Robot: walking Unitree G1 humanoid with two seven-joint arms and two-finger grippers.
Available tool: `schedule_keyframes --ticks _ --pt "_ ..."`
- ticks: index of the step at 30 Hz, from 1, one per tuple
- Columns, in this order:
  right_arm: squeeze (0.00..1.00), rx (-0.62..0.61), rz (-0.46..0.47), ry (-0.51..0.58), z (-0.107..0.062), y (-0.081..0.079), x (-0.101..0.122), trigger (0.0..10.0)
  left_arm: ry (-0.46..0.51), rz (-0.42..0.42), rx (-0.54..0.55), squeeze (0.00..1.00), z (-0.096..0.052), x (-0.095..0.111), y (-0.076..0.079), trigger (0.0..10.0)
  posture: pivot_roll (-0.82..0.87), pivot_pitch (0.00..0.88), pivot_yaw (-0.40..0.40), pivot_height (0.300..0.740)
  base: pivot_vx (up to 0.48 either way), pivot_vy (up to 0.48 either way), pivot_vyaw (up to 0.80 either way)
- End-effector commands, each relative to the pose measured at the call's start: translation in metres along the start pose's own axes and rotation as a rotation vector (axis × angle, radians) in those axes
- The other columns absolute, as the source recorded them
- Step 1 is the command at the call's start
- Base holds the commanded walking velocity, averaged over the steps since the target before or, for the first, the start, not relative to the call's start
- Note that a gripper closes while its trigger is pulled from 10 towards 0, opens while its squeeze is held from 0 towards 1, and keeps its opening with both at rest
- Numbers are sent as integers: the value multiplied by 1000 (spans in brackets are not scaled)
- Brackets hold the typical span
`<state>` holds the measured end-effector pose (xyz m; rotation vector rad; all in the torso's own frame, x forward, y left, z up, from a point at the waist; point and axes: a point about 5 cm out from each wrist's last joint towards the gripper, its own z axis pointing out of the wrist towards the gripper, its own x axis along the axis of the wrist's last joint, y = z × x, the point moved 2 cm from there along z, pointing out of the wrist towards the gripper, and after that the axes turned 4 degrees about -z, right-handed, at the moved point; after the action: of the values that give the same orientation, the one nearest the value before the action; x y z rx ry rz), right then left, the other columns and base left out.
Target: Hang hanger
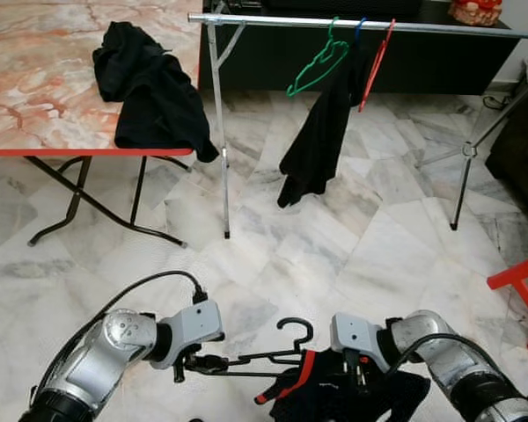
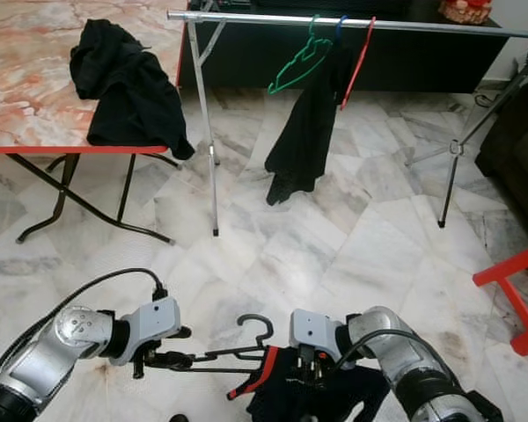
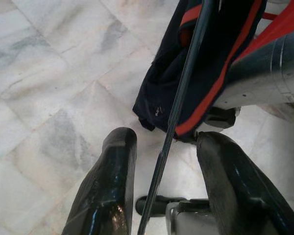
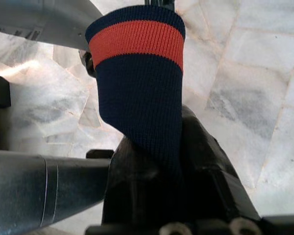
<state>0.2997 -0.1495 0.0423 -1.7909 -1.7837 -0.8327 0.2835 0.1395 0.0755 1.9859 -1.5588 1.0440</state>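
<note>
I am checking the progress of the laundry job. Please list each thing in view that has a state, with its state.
Black wire hanger: between the left gripper's open fingers, not yet hung.
Navy garment with red stripe: partly on the hanger, clamped by the right gripper.
Green plastic hanger: on the metal rail, empty.
Black garment: hanging from the rail.
Red hanger: hanging on the rail.
Black clothes pile: crumpled on the marble-pattern table.

Glossy veined marble floor; shiny metal clothes rail; thin black wire hanger; ribbed navy knit garment with orange band; glossy black claw fingers; polished marble-pattern desk.
</note>
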Motion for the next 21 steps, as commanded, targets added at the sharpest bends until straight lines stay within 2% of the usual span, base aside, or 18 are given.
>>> schedule_keyframes --ticks 1,10,18,21 --pt "0 9 -13 20 -2 3 5 10000 4 -4 -31 0 5 1 7 10000 35 175 -110 740 0 0 0" --pt "0 7 -21 74 3 1 12 10000 21 -13 -56 0 17 5 17 10000 28 186 -108 740 0 0 0" --pt "0 -24 -21 115 4 8 22 10000 32 -48 -20 0 23 8 14 10000 35 194 -106 740 0 0 0" --pt "0 1 -24 143 6 8 28 10000 63 -57 3 0 30 14 14 10000 33 194 -104 740 0 0 0"
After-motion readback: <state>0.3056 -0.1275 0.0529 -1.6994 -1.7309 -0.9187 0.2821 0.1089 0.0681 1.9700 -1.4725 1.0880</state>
